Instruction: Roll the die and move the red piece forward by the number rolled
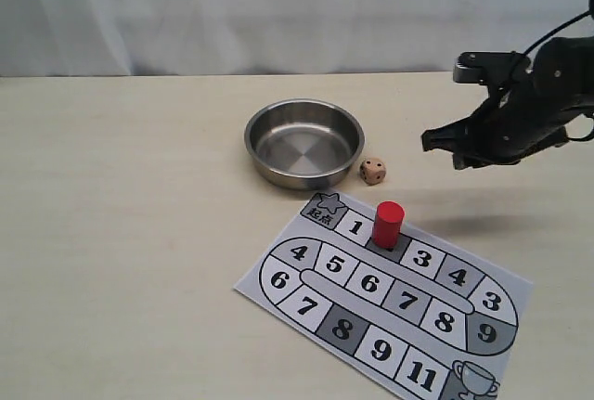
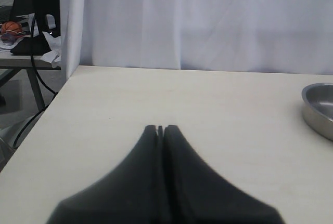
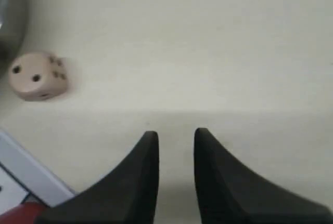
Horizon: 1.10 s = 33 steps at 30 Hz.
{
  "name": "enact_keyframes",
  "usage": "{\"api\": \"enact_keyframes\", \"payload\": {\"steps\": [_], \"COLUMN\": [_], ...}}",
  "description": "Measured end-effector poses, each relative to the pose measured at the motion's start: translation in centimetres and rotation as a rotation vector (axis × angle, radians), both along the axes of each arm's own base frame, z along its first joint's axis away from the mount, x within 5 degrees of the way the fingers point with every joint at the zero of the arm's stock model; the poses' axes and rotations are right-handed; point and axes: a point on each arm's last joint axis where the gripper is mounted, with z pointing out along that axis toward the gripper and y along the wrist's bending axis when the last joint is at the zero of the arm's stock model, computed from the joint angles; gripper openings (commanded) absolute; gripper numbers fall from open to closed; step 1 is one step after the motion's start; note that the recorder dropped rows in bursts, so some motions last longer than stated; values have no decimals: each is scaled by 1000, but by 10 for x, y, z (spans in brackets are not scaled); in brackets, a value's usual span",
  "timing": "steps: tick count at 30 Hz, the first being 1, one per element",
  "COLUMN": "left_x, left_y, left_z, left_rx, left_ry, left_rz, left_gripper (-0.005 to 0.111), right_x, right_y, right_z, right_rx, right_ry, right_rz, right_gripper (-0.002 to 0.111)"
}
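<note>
The tan die (image 1: 372,171) rests on the table just right of the steel bowl (image 1: 304,142); the right wrist view shows the die (image 3: 36,76) with two pips on one face. The red piece (image 1: 388,225) stands upright on the board (image 1: 390,307), on the grey square after square 1; a sliver of the red piece (image 3: 21,214) shows in the right wrist view. My right gripper (image 1: 441,145) hovers above the table, right of the die, open and empty (image 3: 175,135). My left gripper (image 2: 161,129) is shut with nothing in it, over bare table, outside the exterior view.
The paper board has numbered squares, a star start square (image 1: 327,205) and a trophy square (image 1: 473,380). The bowl's rim (image 2: 320,107) shows in the left wrist view. The table's edge (image 2: 47,110) and a side desk with clutter (image 2: 21,37) lie beyond.
</note>
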Motion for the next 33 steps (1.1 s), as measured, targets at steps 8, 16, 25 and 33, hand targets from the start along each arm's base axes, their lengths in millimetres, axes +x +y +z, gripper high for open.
{"api": "enact_keyframes", "payload": {"steps": [8, 16, 25, 33], "left_x": [0, 0, 0, 0], "left_y": [0, 0, 0, 0], "left_z": [0, 0, 0, 0], "left_rx": [0, 0, 0, 0], "left_ry": [0, 0, 0, 0], "left_rz": [0, 0, 0, 0], "left_gripper": [0, 0, 0, 0], "right_x": [-1, -6, -27, -77], "right_y": [-35, -35, -34, -35], "right_z": [-2, 8, 54, 111], "right_rx": [-47, -63, -56, -59], "right_ry": [36, 47, 20, -125], "right_rz": [-3, 30, 28, 26], "right_gripper": [4, 4, 4, 4]}}
